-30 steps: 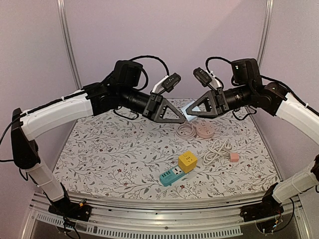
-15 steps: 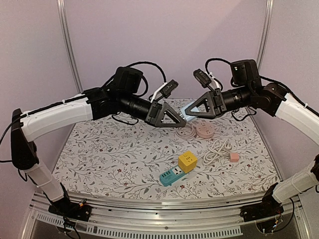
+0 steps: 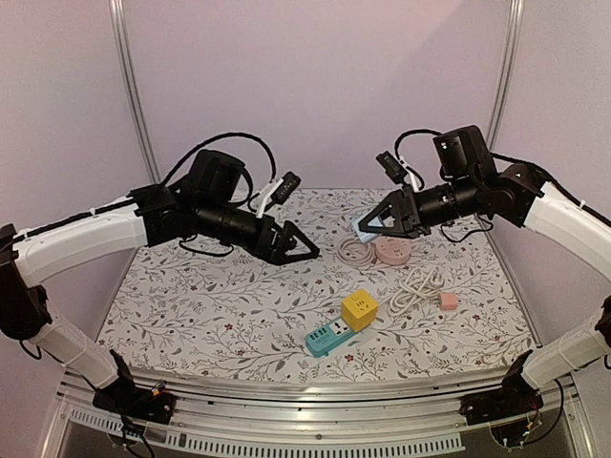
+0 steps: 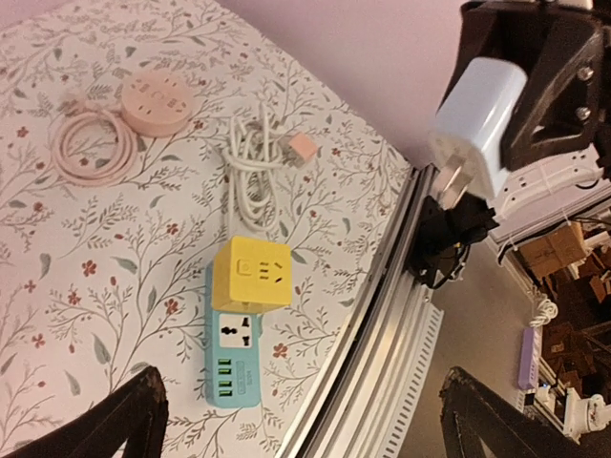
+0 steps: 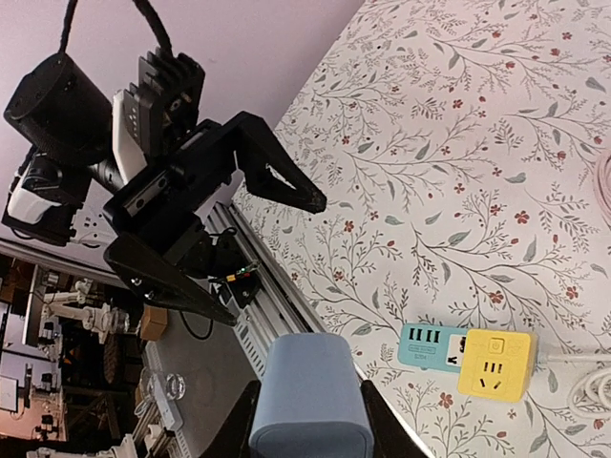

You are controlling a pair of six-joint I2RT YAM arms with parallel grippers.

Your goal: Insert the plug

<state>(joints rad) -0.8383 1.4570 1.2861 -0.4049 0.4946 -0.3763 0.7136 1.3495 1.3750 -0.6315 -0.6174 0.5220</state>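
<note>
1. The right hand grips the pale blue plug, held in the air over the far-right part of the tabletop
2. The teal power strip lies below it towards the near edge, slanted, with the left arm nearer
3. The left hand gapes wide, empty

Tabletop: pale cover printed with grey leafy sprigs and small red flowers.
- Teal power strip, flat, near the front edge.
- Yellow cube socket, seated on the strip's far end.
- White cable, loosely bundled, just right of the cube, ending in a small pink block.
- Pink round socket, towards the back, its pink cord coiled beside it.
</note>
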